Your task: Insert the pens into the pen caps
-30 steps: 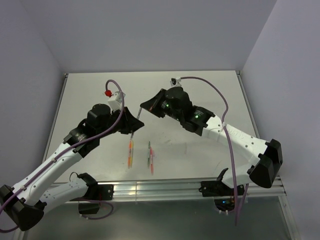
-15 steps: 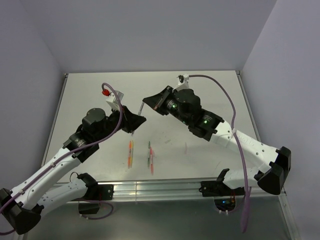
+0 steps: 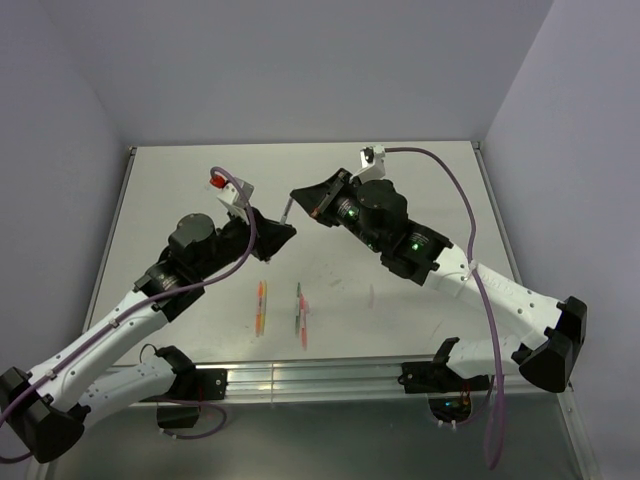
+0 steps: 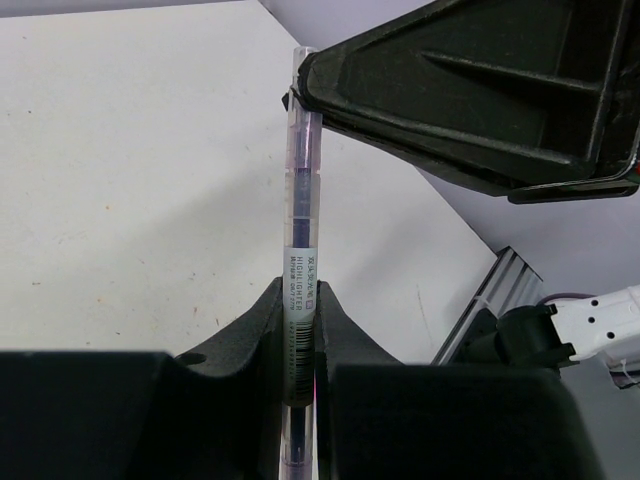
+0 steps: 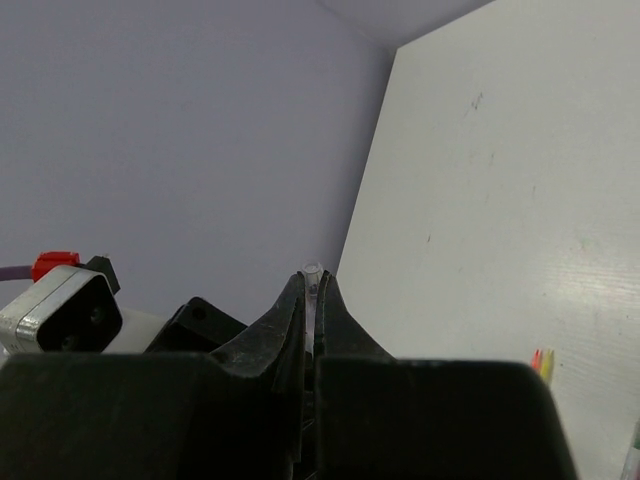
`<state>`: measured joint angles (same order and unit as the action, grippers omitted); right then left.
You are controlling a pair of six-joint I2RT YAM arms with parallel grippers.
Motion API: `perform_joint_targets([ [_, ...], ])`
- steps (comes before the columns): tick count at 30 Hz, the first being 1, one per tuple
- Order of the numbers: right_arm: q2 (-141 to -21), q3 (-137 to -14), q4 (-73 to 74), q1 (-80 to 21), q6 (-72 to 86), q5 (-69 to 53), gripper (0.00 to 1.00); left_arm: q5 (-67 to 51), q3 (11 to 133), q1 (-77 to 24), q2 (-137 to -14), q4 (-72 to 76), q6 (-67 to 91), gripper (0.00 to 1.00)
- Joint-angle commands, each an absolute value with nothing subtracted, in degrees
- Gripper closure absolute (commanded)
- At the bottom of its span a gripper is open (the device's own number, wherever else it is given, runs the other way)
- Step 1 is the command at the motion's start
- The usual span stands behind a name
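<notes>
My left gripper is shut on a thin grey-purple highlighter pen, held above the table and pointing away from the wrist. The pen's far end meets my right gripper, which is shut on a small clear pen cap. In the left wrist view the right gripper's fingers pinch that far end at the top. Whether the tip sits fully inside the cap is hidden by the fingers. An orange and a yellow pen, and a green and a pink pen, lie in two pairs on the table near the front.
The white table has a raised rim at left and right and a metal rail along the front edge. Purple cables loop over both arms. The lilac walls stand close at the back and on both sides.
My left gripper has moved up and to the right with the pen, closer to my right gripper. The right arm has stretched out and lifted slightly. The four pens on the table have not moved.
</notes>
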<state>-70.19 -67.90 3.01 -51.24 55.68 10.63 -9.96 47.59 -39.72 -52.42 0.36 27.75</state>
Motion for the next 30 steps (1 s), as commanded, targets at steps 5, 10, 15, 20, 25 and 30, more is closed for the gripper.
perform_joint_targets([
  [5,-68.5,-67.2,5.9,-56.7,55.5,2.4,1.00,-0.5,51.6,-38.4,-53.8,8.1,25.5,1.00],
  [10,-68.9,-67.8,6.9,-57.5,54.5,2.3,1.00,-0.4,53.0,-38.3,-54.1,7.6,24.3,1.00],
  [15,-69.4,-68.4,8.0,-58.4,53.8,1.8,1.00,-0.4,53.8,-38.3,-54.1,7.6,24.1,1.00],
  [20,-69.8,-68.6,8.3,-59.3,53.4,1.2,1.00,-0.4,54.3,-38.3,-54.1,7.3,23.6,1.00],
  [25,-70.2,-68.9,8.3,-60.0,53.6,0.3,1.00,-0.3,54.6,-38.3,-53.9,7.5,23.1,1.00],
  [30,-70.5,-69.3,8.3,-60.6,53.4,0.3,1.00,-0.3,55.3,-38.3,-54.0,8.0,22.2,1.00],
])
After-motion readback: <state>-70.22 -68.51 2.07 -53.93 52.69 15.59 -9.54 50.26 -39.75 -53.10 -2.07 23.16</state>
